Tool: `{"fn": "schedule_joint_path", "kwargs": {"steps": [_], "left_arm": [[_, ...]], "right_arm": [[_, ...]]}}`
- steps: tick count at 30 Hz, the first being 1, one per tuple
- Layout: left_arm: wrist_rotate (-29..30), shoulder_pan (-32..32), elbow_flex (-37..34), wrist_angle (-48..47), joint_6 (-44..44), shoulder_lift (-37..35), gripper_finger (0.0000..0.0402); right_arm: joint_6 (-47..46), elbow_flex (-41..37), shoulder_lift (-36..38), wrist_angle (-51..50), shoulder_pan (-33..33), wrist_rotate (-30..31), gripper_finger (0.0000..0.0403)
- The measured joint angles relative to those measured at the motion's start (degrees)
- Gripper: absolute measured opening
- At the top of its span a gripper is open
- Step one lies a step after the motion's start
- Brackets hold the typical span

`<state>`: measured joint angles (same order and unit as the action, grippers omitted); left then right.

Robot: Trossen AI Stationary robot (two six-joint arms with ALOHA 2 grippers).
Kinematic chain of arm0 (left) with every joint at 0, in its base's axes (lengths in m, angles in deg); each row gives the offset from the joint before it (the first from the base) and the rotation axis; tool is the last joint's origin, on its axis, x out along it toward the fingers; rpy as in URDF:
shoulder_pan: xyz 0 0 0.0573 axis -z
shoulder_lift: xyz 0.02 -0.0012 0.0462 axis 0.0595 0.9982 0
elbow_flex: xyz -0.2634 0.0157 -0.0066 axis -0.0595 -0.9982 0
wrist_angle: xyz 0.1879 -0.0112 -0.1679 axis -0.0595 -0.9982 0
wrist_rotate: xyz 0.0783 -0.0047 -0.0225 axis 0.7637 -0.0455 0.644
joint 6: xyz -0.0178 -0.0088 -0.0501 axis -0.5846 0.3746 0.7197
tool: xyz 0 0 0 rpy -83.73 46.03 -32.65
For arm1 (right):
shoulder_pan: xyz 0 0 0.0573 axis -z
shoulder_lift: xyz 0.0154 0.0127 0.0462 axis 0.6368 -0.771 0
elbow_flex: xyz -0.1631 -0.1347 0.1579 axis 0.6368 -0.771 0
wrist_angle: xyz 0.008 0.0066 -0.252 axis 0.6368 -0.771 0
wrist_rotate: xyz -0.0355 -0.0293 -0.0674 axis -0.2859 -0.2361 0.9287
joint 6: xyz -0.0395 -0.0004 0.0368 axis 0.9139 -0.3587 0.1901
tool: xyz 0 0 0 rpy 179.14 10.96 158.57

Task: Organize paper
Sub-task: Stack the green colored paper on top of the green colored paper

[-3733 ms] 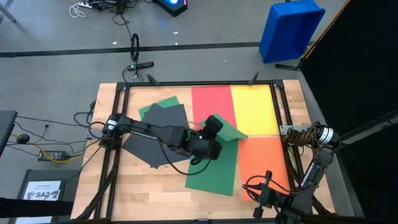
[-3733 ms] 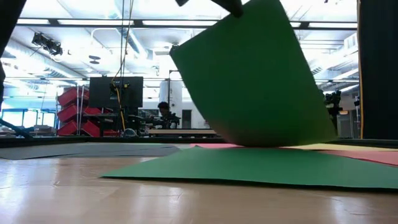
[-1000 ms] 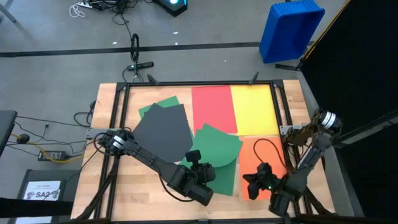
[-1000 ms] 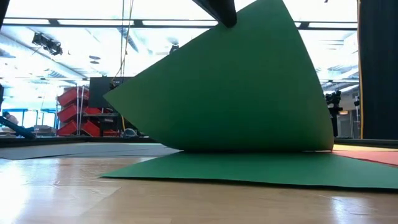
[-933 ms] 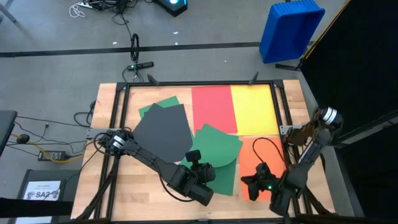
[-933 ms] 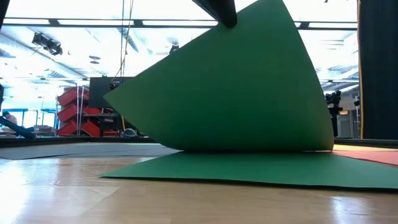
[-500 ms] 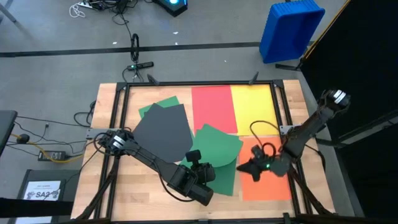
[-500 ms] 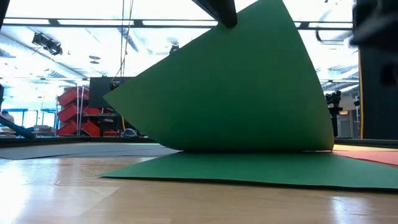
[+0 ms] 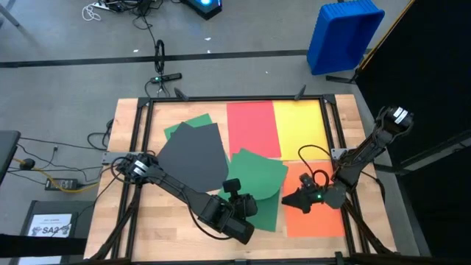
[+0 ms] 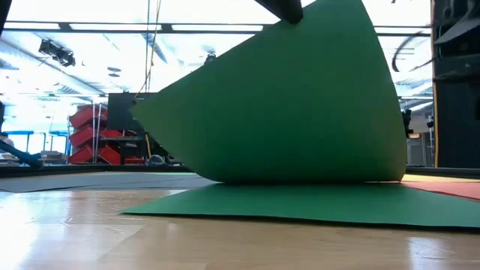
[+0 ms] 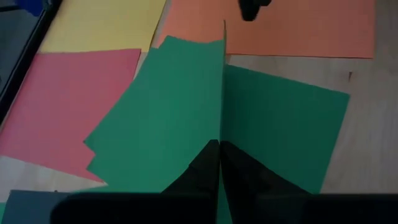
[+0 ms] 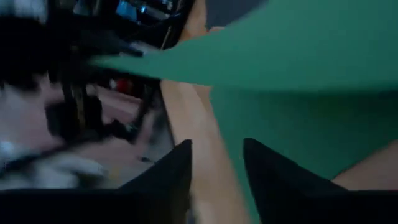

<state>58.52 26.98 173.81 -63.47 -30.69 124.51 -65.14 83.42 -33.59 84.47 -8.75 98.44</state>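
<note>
A raised green paper sheet (image 9: pixel 257 173), pinched in the closed left gripper (image 9: pixel 240 204), partly hides a second green sheet (image 9: pixel 259 211) beneath. Beside it, the right gripper (image 9: pixel 288 200) hovers part-open, empty, over one orange paper sheet (image 9: pixel 324 217).

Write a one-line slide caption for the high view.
Left gripper holds a green sheet by its edge while the right gripper hovers, open, over the orange sheet.
</note>
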Motion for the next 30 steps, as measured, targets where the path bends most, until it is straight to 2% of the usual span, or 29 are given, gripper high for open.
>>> {"fn": "schedule_joint_path", "kwargs": {"steps": [4,7,10,13,17,21,24,27,30], "left_arm": [[0.0,0.0,0.0,0.0,-0.5,0.0,0.0],[-0.4,0.0,0.0,0.2,-0.5,0.0,0.0],[-0.5,0.0,0.0,0.3,-0.5,0.0,0.0],[-0.8,0.0,0.0,0.0,-0.5,0.0,0.0],[-0.8,-0.1,0.0,-4.5,-0.9,0.0,0.0],[0.5,-0.3,0.0,-10.3,-0.6,-0.8,0.0],[0.7,-0.2,-1.0,-10.3,-0.5,-0.9,0.0],[0.6,0.2,-5.6,-7.6,0.9,-2.1,0.0],[0.4,0.2,-15.1,0.7,2.5,-7.7,0.0]], "right_arm": [[22.5,0.5,0.9,-0.5,0.1,0.4,0.0183],[30.0,2.5,0.9,-5.7,0.5,1.1,0.021],[30.7,5.6,0.9,-19.3,1.8,-0.2,0.0222],[24.1,8.0,0.9,-31.6,3.9,-2.7,0.0224],[19.8,9.2,0.9,-36.2,6.6,-3.8,0.0214],[22.1,10.2,1.0,-36.4,9.2,-4.9,0.0195],[24.1,11.9,1.1,-39.1,11.1,-6.5,0.0171],[27.3,14.0,1.1,-41.4,12.2,-8.1,0.014],[30.5,16.1,1.1,-42.5,12.2,-9.0,0.01]]}}
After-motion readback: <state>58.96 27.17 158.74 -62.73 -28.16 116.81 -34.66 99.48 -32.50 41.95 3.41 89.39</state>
